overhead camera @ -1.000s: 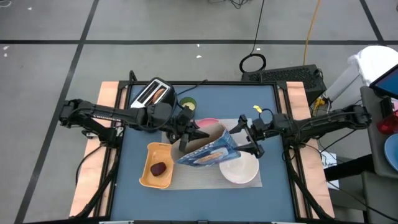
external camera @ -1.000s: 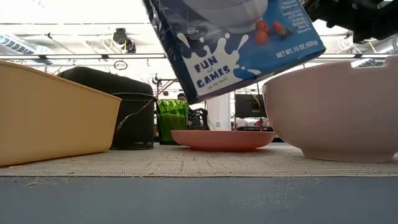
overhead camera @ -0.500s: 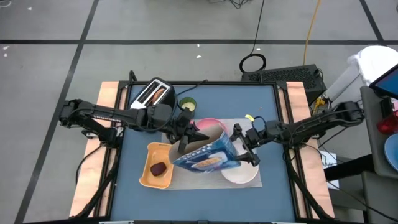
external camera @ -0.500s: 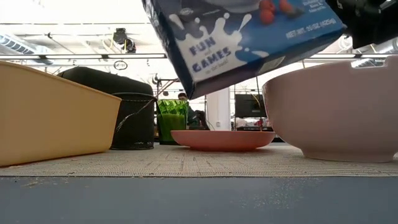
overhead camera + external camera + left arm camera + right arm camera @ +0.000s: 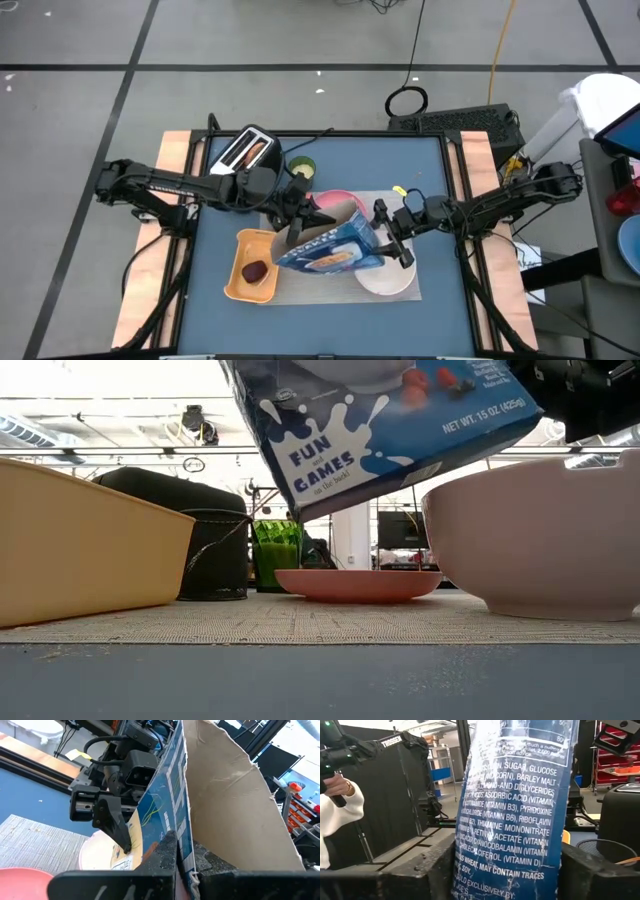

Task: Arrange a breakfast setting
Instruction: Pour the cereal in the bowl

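Above the grey mat (image 5: pixel 320 283), a blue cereal box (image 5: pixel 330 252) hangs tilted over the white bowl (image 5: pixel 385 278); the left end effector (image 5: pixel 298 222) is clamped on the box's open top edge, and the right end effector (image 5: pixel 393 232) straddles its other end, fingers on either side. Beside the bowl lie the pink plate (image 5: pixel 330 200) and a yellow tray (image 5: pixel 252 266) holding a dark-red fruit (image 5: pixel 254 271); a toaster (image 5: pixel 246 150) stands at the worktop's far left. The box shows milk splashes and "FUN GAMES" lettering.

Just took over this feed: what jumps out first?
A blue cereal box hangs tilted over the grey mat, held between the left gripper at its open top and the right gripper on its side. The white bowl sits just beneath; a yellow tray holds a dark-red fruit.
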Robot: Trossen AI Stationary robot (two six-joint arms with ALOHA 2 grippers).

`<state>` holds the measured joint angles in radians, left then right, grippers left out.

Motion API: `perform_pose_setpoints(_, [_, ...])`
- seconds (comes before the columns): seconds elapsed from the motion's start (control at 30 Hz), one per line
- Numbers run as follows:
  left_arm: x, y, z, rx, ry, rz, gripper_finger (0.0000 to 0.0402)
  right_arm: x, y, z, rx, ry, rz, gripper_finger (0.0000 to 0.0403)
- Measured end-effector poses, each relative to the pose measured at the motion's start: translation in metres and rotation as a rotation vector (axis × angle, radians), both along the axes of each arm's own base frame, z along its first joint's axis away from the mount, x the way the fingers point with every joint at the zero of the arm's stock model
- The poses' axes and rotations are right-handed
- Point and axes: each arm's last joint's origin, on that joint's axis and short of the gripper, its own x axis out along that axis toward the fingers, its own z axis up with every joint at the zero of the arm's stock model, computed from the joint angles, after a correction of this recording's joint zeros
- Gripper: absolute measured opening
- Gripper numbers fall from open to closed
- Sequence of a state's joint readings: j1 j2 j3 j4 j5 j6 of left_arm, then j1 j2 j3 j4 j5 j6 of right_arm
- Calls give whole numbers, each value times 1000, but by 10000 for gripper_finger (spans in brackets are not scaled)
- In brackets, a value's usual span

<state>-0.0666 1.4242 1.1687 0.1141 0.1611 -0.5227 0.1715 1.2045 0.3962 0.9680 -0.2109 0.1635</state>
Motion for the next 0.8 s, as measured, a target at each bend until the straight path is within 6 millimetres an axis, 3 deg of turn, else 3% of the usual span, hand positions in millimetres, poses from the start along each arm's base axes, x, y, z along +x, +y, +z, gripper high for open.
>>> perform_pose_setpoints(0.17, [-1, 1, -2, 8, 26, 10, 3, 0, 0, -1, 1, 9, -3, 216])
perform_pose_setpoints(0.5, [-1, 0, -4, 74, 28, -4, 8, 0, 0, -1, 2, 10, -5, 214])
perform_pose_setpoints(0.8, [-1, 1, -2, 125, 7, -10, 117, 0, 0, -1, 2, 10, -4, 213])
